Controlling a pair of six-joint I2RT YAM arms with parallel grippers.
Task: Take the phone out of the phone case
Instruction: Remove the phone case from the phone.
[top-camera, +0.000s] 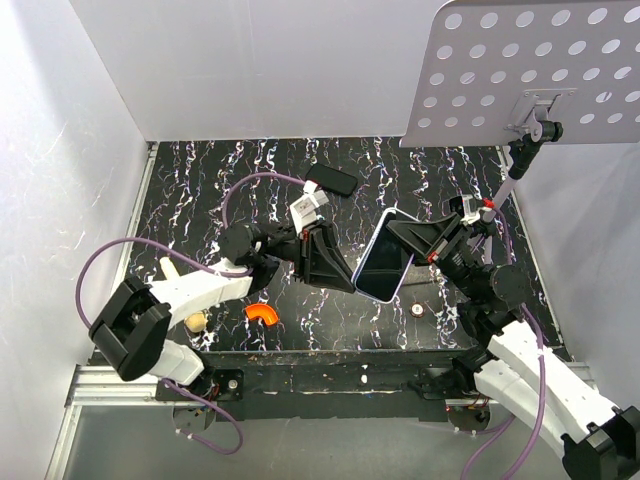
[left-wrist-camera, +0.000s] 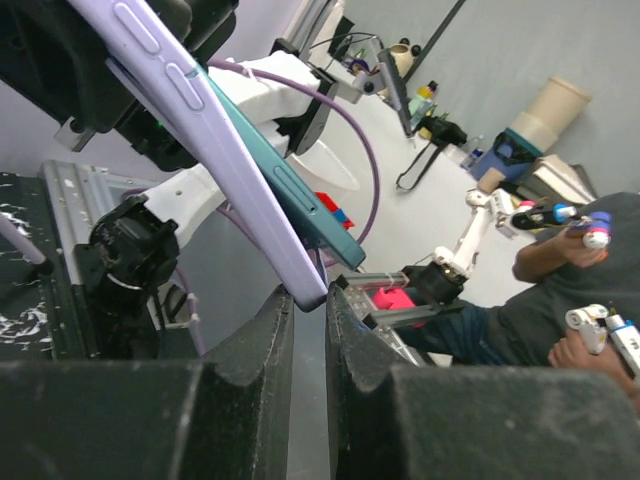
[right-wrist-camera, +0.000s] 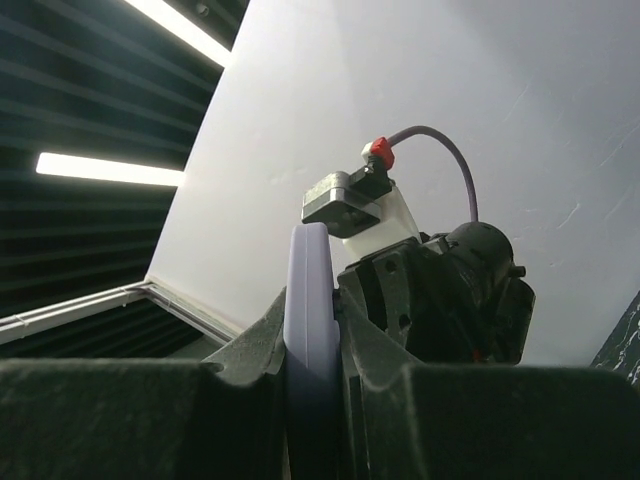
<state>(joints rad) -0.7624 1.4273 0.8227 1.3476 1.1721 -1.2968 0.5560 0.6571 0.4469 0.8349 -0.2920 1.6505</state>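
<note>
Phone case: lilac, held tilted in the air over the middle of the table, between the two arms.
Phone: teal-edged and seated in the case; in the left wrist view its side stands a little proud of the lilac rim.
Left gripper: nearly closed, pinching the case's lower corner.
Right gripper: nearly closed, clamped on the case's opposite edge.
Below the phone: an orange piece, a tan stub and a small round disc lie well apart on the black marbled top.
Far side: a black oblong object lies behind the left gripper.
Overhead: a white perforated plate covers the far right corner.
</note>
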